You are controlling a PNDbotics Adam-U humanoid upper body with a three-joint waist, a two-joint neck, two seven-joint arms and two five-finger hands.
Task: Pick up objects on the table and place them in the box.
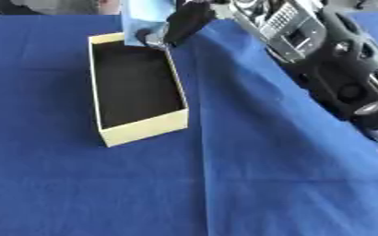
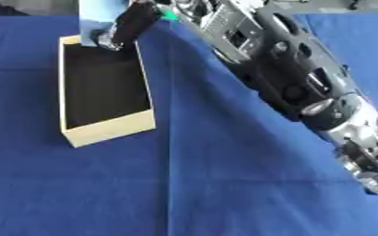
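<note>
The right arm came in from the right side and reached diagonally across the blue-clothed table to the far end of the box. The right hand was at the box's far rim, its dark fingers curled round a thick light blue object, possibly a block; what it was exactly could not be made out. The object hung upright, its lower edge at or just above the far rim of the box, so it was over the opening or right at its edge, not yet lying inside. The box was a cream-walled open carton with a dark interior, sitting left of centre on the cloth, long axis running away from the robot. As far as the dark interior showed, nothing lay in it, though the far end was partly hidden by the hand and object. No other loose objects showed on the visible cloth. Judgement: the pick was done and the carry essentially finished; lowering and letting go were left. Whether more items waited outside the views could not be told. The left hand showed in neither view.
</note>
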